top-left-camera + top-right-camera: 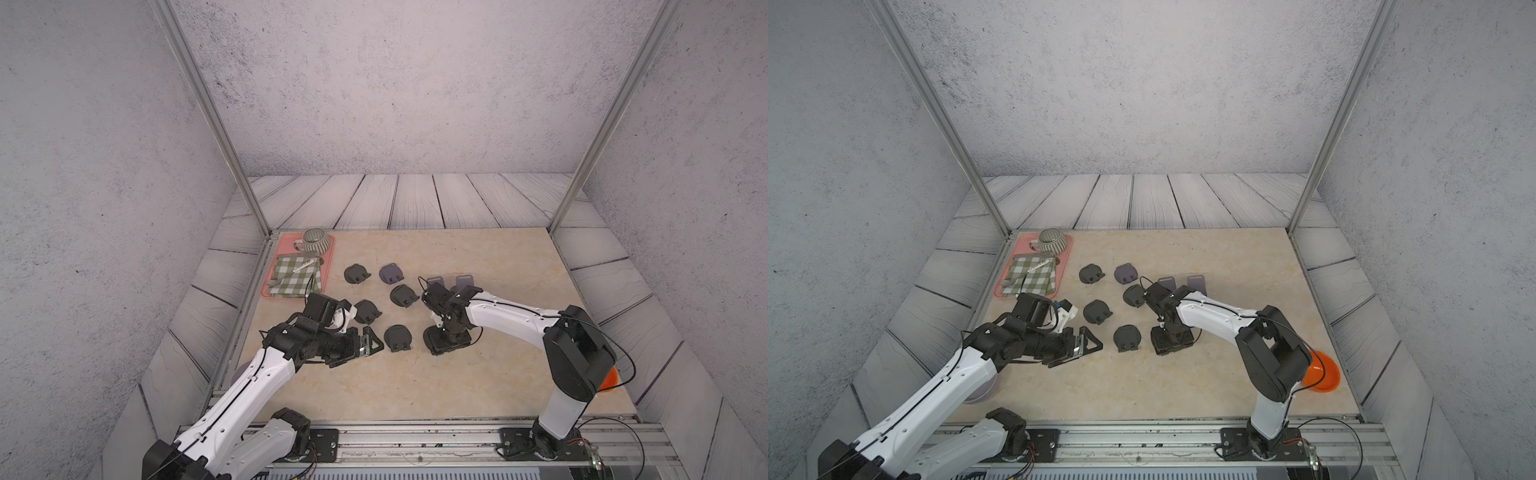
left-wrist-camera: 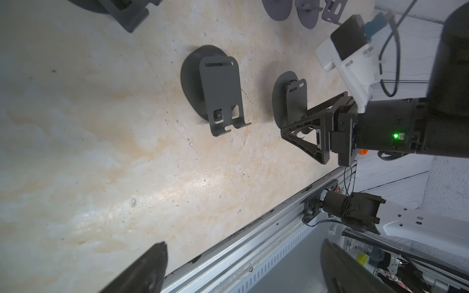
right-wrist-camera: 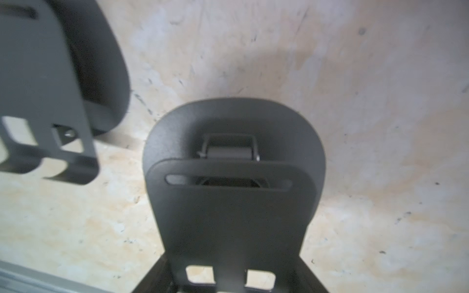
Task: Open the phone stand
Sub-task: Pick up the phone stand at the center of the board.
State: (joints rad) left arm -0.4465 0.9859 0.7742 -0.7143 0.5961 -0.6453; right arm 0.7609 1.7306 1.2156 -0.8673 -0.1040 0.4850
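Black phone stand (image 3: 228,215) on the marbled desk (image 1: 415,386), toward the front of a cluster of other stands (image 1: 365,311), its support plate lifted off the rounded base. Right jaws, pointing down over it, appear to clamp the plate by its side edges; their tips are poorly seen. Left jaws spread wide, empty, near a neighbouring stand (image 1: 398,337).

Striped mug (image 1: 316,240), checked cloth (image 1: 297,276), pink tray (image 1: 286,246)

beige tabletop (image 1: 415,386), phone stands (image 1: 398,337), pink tray (image 1: 286,246), orange bowl (image 1: 1323,372)
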